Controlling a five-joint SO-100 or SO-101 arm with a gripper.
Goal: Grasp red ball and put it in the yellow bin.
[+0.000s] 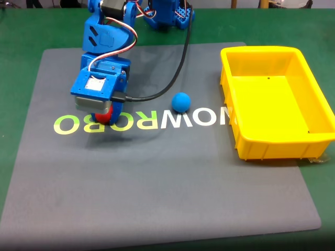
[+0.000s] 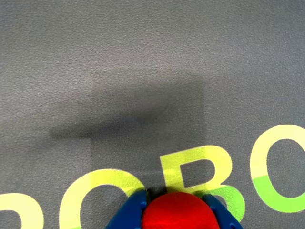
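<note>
pincer (image 2: 177, 202) gripping red ball (image 2: 178, 213), blue fingers flanking it | yellow bin (image 1: 230, 104) lying well apart, toward fixed-view right | blue ball (image 1: 181, 102) sitting between

In the fixed view the arm's blue body covers only some of the red ball (image 1: 104, 115) — a good part shows. In the wrist view the bottom edge crops the ball (image 2: 178, 212) and the pincer (image 2: 177, 210) — fingertips (image 2: 129, 214) barely enter.

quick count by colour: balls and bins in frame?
Red ball: 1, between the fingers of the gripper
Blue ball: 1, on the mat
Yellow bin: 1, nothing in it
Total: 3
</note>
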